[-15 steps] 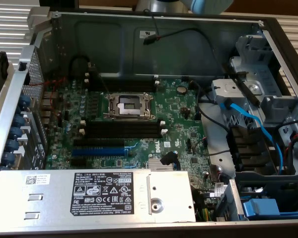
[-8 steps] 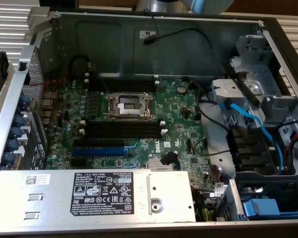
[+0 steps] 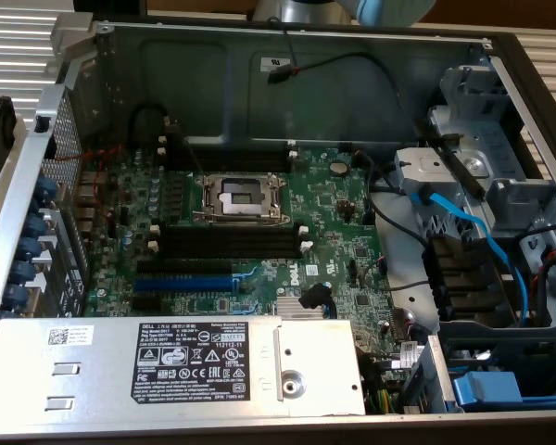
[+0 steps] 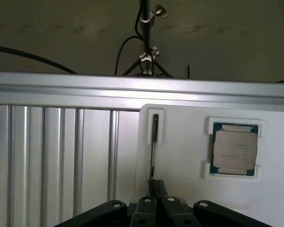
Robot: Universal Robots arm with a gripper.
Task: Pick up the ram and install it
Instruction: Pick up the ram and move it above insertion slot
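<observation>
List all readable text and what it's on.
"DELL": top of the black label on the power supply.
"DELL": white logo on the motherboard.
Too small to read: the label's other lines, the white stickers, the processor markings.

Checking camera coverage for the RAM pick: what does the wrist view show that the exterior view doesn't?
Wrist view: the ram, edge-on in a white holder, the gripper shut on its near end, a processor seated alongside. Exterior view: the open computer case, motherboard, open processor socket, black memory slots. Both: a ribbed metal surface.
</observation>
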